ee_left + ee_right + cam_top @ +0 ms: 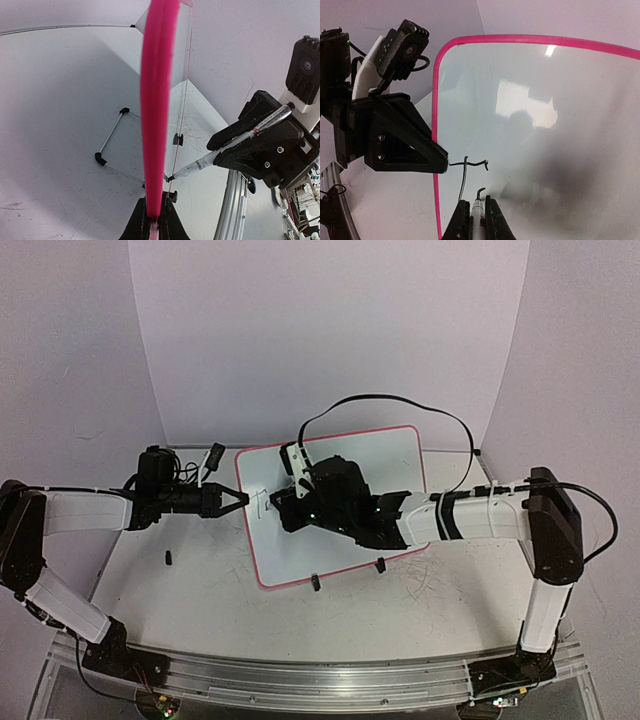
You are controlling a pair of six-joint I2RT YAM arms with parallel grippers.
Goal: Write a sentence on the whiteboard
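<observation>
Right wrist showed my right claw (477, 202) clamped on the marker (225, 150), tip by the first stroke of the sentence (467, 164). My left claw (155, 220) pinched the left rim of the propped whiteboard (560, 150). Pressing hard could have skewed it.

Glossy white rectangular whiteboard (398, 455) rimmed in bright pink; thin black handwritten marker strokes (470, 163) on it; pale lilac backdrop wall (330, 330)
</observation>
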